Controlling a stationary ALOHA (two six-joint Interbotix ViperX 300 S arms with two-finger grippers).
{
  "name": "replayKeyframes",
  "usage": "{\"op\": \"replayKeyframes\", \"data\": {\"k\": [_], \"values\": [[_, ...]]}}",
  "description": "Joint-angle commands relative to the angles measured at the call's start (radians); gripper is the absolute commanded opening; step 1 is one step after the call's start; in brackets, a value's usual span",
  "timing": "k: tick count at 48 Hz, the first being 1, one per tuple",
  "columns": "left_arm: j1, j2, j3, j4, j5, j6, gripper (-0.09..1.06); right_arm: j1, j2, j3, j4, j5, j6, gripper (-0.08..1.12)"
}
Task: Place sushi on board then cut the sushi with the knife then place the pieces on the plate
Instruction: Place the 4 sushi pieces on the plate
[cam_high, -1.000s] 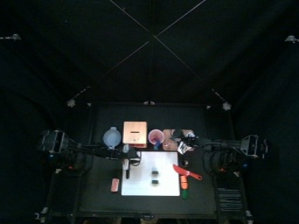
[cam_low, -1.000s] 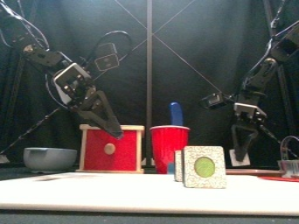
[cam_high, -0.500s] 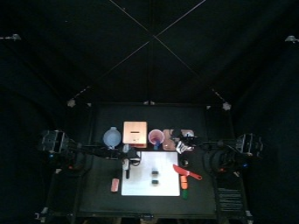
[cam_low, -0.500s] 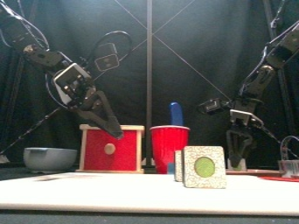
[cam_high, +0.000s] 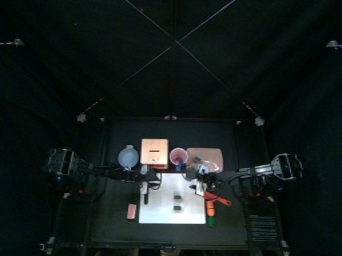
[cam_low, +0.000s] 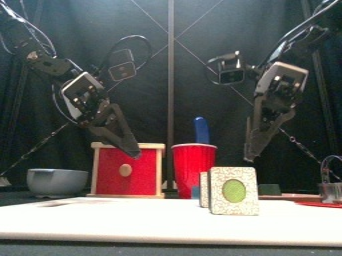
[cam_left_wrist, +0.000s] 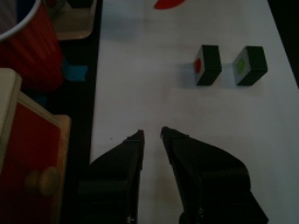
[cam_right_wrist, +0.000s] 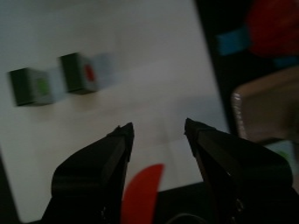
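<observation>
Sushi (cam_left_wrist: 209, 66) stands as two dark green pieces side by side, just apart, near the middle of the white board (cam_high: 160, 215), which lies on the near half of the bench (cam_high: 107, 225). One piece shows a red centre, the other a green one. A red knife (cam_right_wrist: 142, 194) lies flat, only its tip over the board's edge, to the right of the pieces, not touching them. The left tool (cam_left_wrist: 151, 132) hangs over the board's far left part, empty, its jaws narrow with only a slim gap between them. The right tool (cam_right_wrist: 158, 125) hangs over the board's far right part, also empty, its jaws set wider. Along the far side stand, from left to right, a blue-grey bowl (cam_low: 56, 181), a wooden box (cam_low: 127, 168) with a red drawer front, a red cup (cam_low: 194, 165) holding a blue knife (cam_low: 202, 129), and the pink tray (cam_high: 205, 157).
</observation>
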Motion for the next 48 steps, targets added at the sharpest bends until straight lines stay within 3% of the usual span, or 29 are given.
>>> {"op": "replayKeyframes", "data": {"k": [1,21,48], "values": [[0.003,-0.006,-0.015,-0.002,-0.005,0.000,0.67,0.051,0.020,-0.069,0.009,-0.011,0.003,0.85],[0.002,-0.005,-0.008,-0.011,-0.005,-0.002,0.67,0.133,0.173,-0.190,0.017,-0.043,0.003,0.85],[0.002,-0.003,-0.006,-0.012,-0.005,0.002,0.67,0.130,0.327,-0.265,0.029,-0.049,0.002,0.82]]}}
